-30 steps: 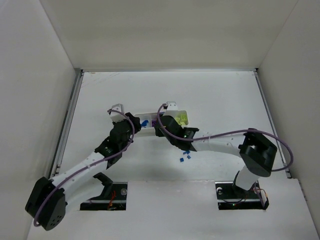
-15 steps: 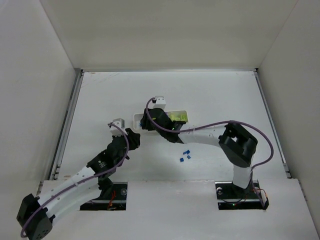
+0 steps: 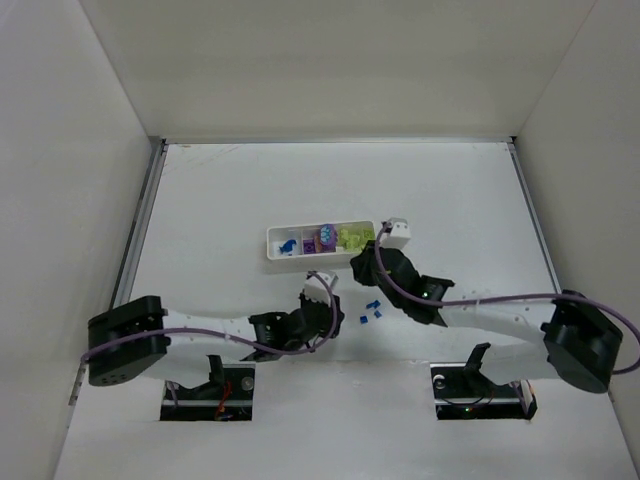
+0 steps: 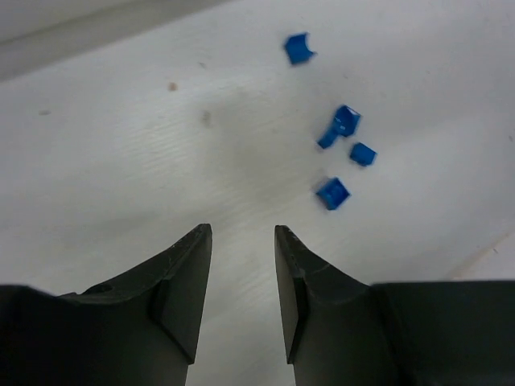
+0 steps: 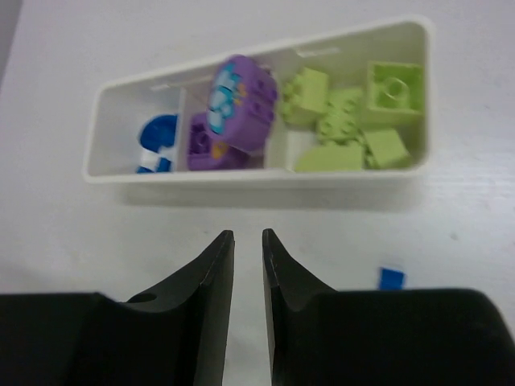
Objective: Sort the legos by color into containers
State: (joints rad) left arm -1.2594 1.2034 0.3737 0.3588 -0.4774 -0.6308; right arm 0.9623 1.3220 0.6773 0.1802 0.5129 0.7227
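The white tray (image 3: 273, 237) lies mid-table with three compartments: a blue lego (image 5: 155, 137) on the left, purple legos (image 5: 241, 100) in the middle, lime-yellow legos (image 5: 354, 129) on the right. Several tiny blue legos (image 3: 372, 311) lie loose on the table in front of the tray; the left wrist view shows them too (image 4: 332, 193). My left gripper (image 3: 333, 308) hangs low just left of them, open and empty (image 4: 241, 233). My right gripper (image 3: 360, 262) sits just in front of the tray's right end, jaws only narrowly apart with nothing between them (image 5: 248, 235).
White walls enclose the table on three sides. One loose blue lego (image 5: 392, 277) lies right of my right gripper's fingers. Purple cables loop above both arms. The two arm bases sit in cut-outs at the near edge.
My left arm has swung from the tray's left end down to the near side, beside the loose blue legos. My right arm has pulled back from over the tray to just in front of its right end.
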